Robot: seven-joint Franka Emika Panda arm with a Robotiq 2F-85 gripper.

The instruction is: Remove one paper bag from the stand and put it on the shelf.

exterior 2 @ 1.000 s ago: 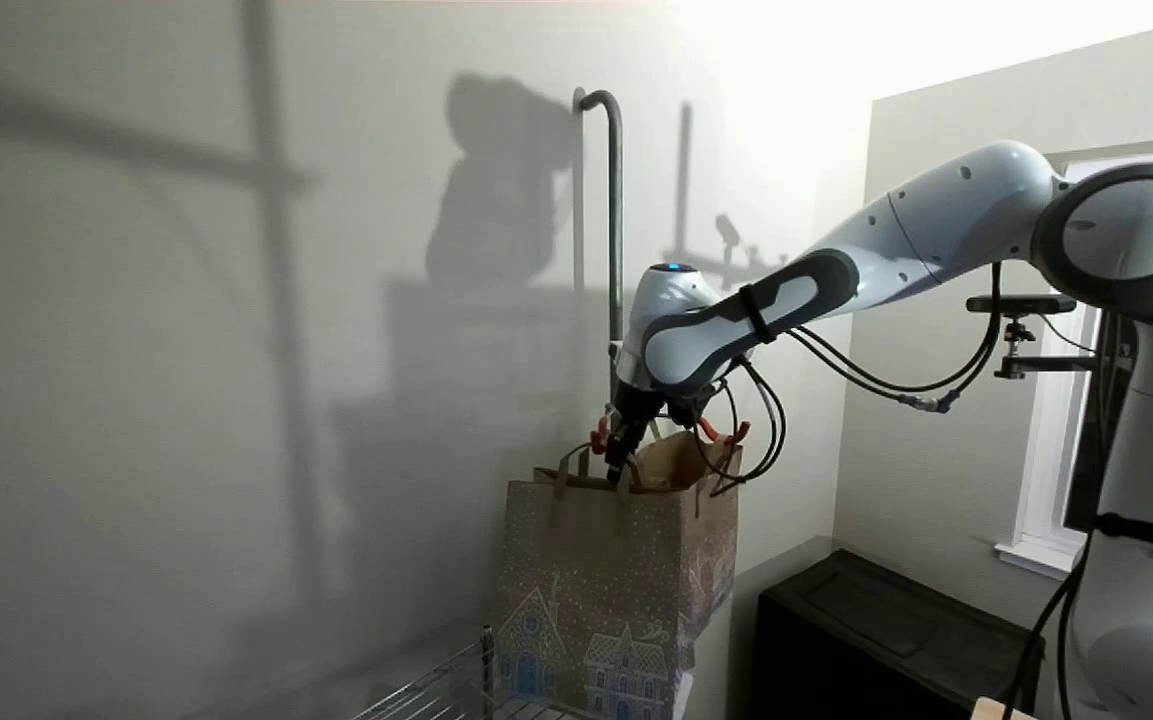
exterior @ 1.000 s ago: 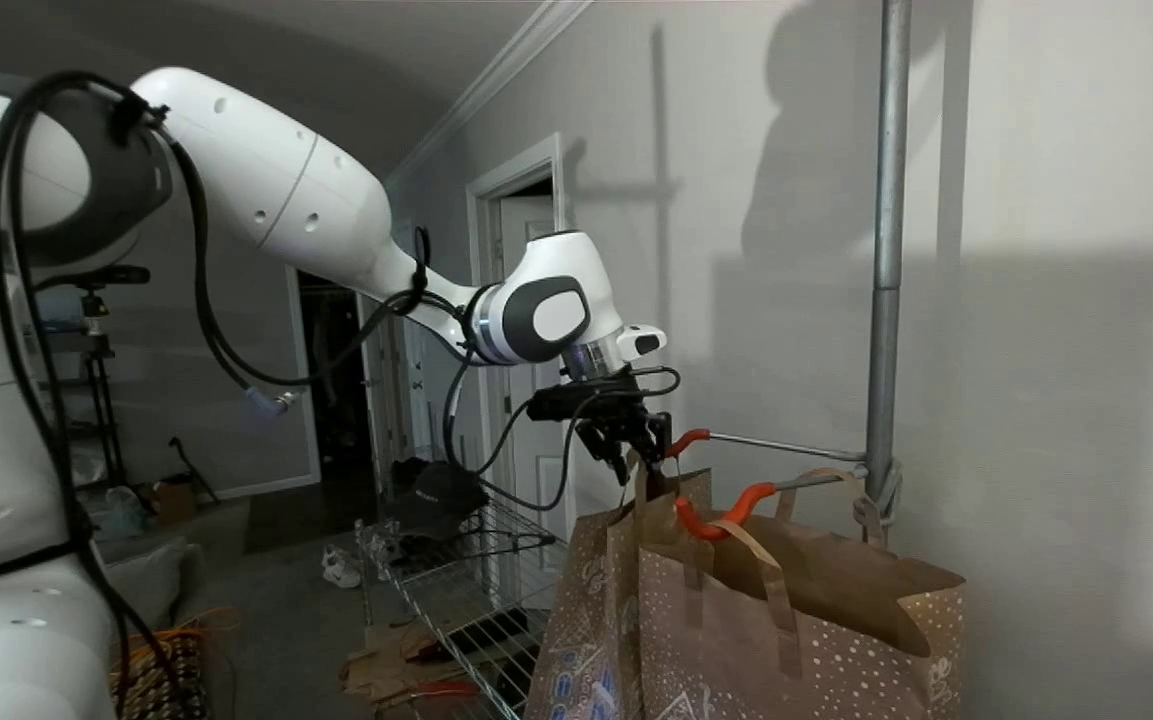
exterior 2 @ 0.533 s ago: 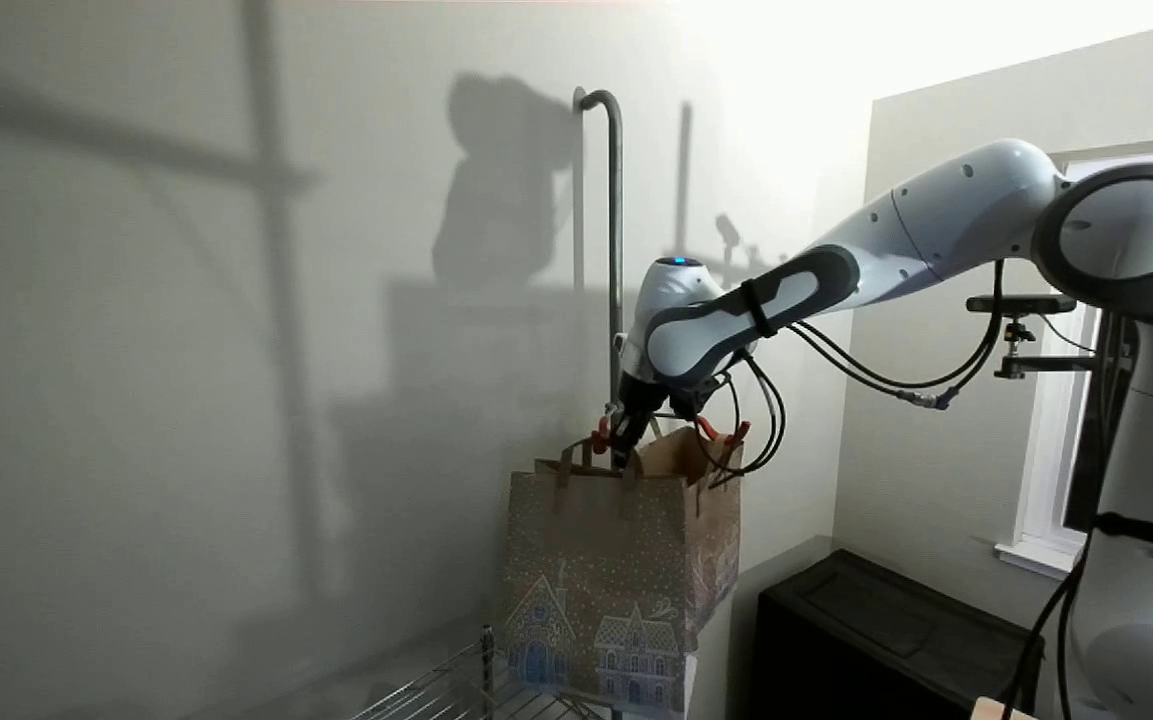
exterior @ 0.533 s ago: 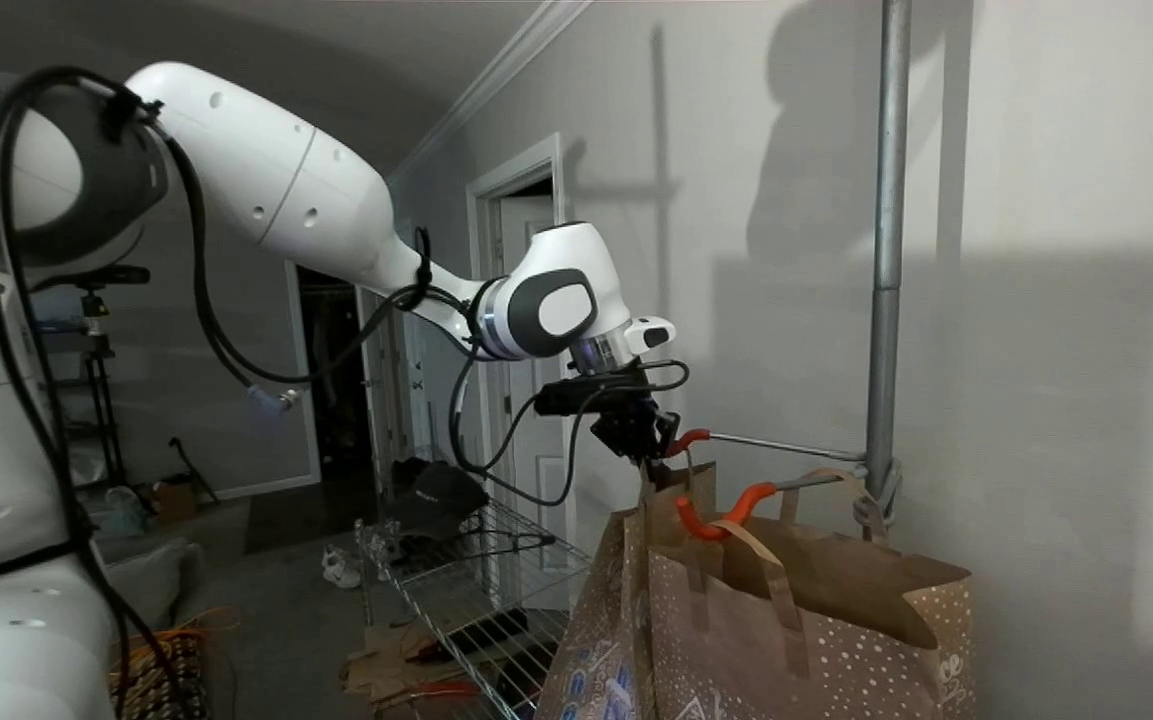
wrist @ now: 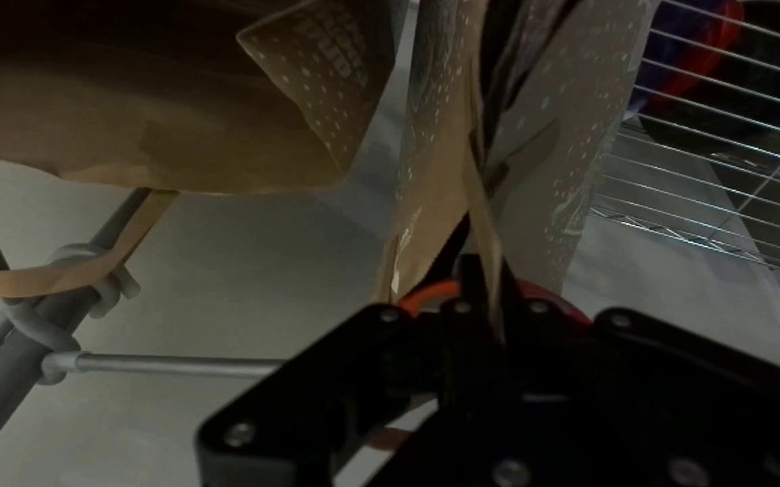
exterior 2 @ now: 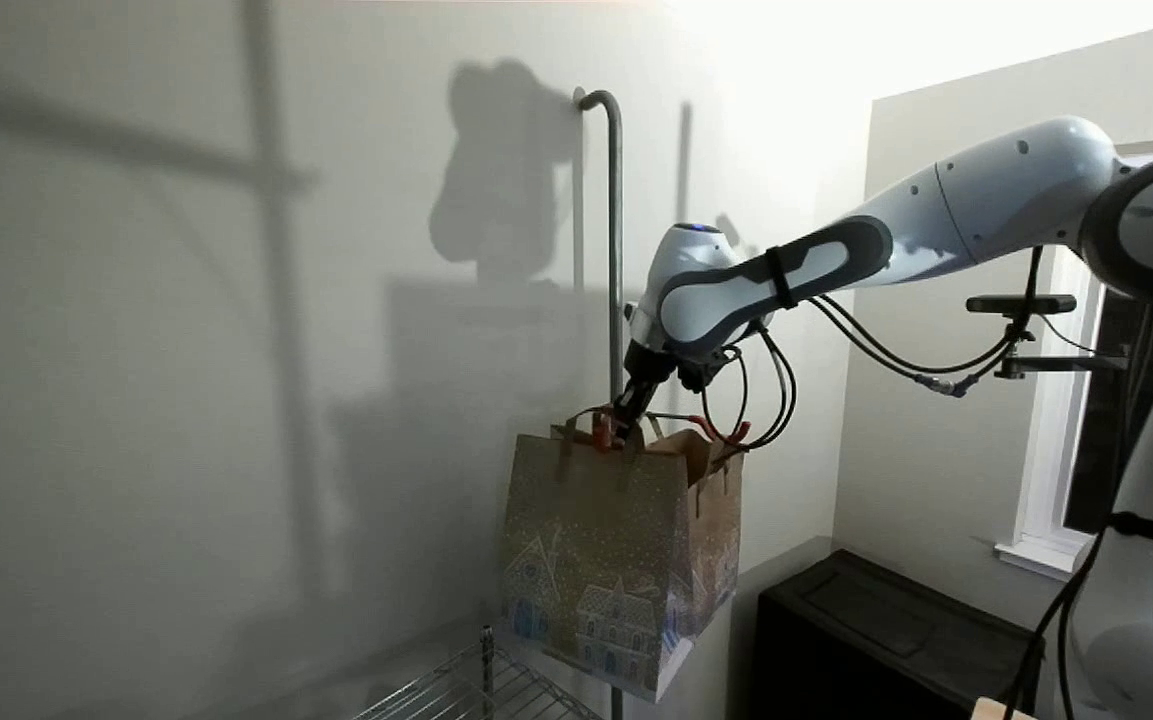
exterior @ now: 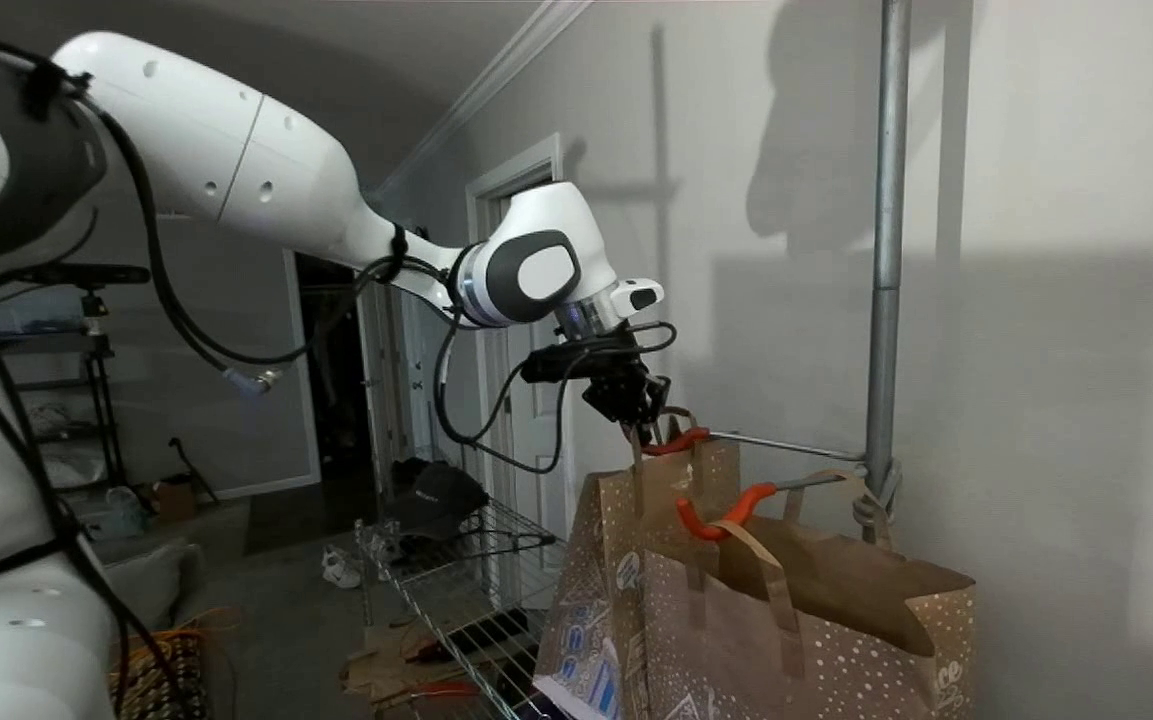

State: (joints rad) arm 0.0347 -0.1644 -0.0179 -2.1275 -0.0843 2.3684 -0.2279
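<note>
Brown kraft, speckled white and printed low down with pale bluish houses: that is the paper bag (exterior 2: 591,540), hanging in the air at a slight tilt, its bottom just beside the corner of the wire shelf (exterior 2: 471,690). Its flat brown handle (wrist: 486,230) runs into the black gripper (wrist: 488,291), which is clenched on that strip of paper in the wrist view. At the mouth of the bag, close to the gripper, is the orange-red end of a hook (exterior: 678,443); whether a handle lies over it I cannot tell. The hook's thin rod leads back to the stand, a grey metal pole (exterior: 889,250).

A second bag (exterior: 776,640), brown and wide open at the top, hangs by its handles from another hook (exterior: 726,520) with the same orange-red end. The held bag is between it and the shelf.

Farther out, a black cap (exterior: 441,500) sits at the far end of the shelf, and a pale shoe (exterior: 340,567) lies on the floor past it. In an exterior view a black box (exterior 2: 886,640) stands near the white robot arm (exterior 2: 996,200) and a window (exterior 2: 1101,430).
</note>
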